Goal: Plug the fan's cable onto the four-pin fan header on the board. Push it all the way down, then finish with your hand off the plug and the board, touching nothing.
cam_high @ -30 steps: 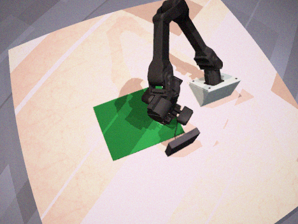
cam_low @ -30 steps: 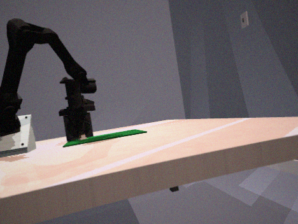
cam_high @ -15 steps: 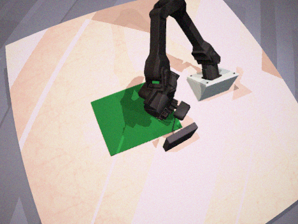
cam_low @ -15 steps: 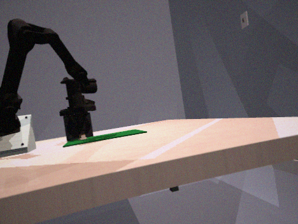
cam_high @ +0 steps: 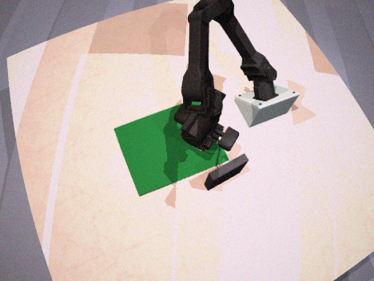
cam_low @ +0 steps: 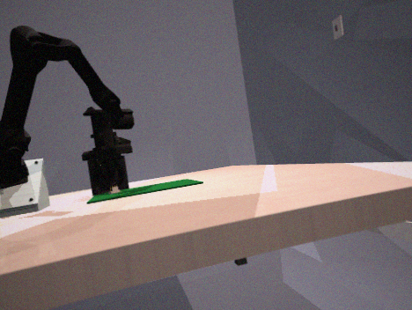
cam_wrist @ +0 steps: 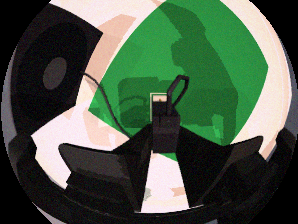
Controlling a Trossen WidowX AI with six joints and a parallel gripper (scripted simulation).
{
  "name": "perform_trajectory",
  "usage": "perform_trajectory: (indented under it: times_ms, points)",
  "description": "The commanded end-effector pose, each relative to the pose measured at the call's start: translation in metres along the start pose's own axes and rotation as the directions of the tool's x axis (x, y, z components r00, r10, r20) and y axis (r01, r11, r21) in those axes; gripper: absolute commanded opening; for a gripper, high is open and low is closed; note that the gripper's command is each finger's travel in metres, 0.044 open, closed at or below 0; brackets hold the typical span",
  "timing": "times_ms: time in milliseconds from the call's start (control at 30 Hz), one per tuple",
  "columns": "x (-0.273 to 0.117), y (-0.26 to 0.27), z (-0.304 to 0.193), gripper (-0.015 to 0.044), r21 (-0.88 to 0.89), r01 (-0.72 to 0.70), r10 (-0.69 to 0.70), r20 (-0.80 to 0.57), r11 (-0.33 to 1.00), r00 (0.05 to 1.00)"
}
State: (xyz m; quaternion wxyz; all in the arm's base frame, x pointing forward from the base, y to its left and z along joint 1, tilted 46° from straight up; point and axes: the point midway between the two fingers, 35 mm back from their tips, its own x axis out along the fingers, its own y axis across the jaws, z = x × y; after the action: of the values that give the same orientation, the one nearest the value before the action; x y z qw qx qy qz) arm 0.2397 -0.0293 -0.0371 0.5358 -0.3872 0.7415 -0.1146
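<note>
The green board (cam_high: 140, 160) (cam_low: 176, 185) (cam_wrist: 215, 65) lies flat on the table. My gripper (cam_wrist: 161, 128) is shut on the fan's dark plug (cam_wrist: 165, 134), low over the board near its edge by the fan. In the top and exterior views the hand hides the plug. The pale four-pin header (cam_wrist: 159, 97) shows just beyond the plug in the wrist view, partly covered by it. Whether the plug touches the header cannot be told. A dark cable loop (cam_wrist: 180, 90) stands up beside the header, and the cable (cam_wrist: 106, 95) runs on to the fan.
The black fan (cam_high: 226, 172) (cam_wrist: 37, 65) stands on the table close beside the board's edge. The arm's pale grey base block (cam_high: 265, 109) (cam_low: 35, 187) is behind the board's near corner. The wooden table's edge (cam_low: 220, 233) shows in the exterior view.
</note>
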Motion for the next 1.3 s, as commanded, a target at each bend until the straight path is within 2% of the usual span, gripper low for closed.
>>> perform_trajectory:
  times_ms: [0, 1267]
  points:
    - [0.000, 0.000, 0.000, 0.0000, -0.003, 0.003, -0.003, 0.003, 1.000, 1.000]
    - [0.011, -0.001, 0.001, 0.0000, -0.002, 0.003, -0.003, 0.002, 1.000, 1.000]
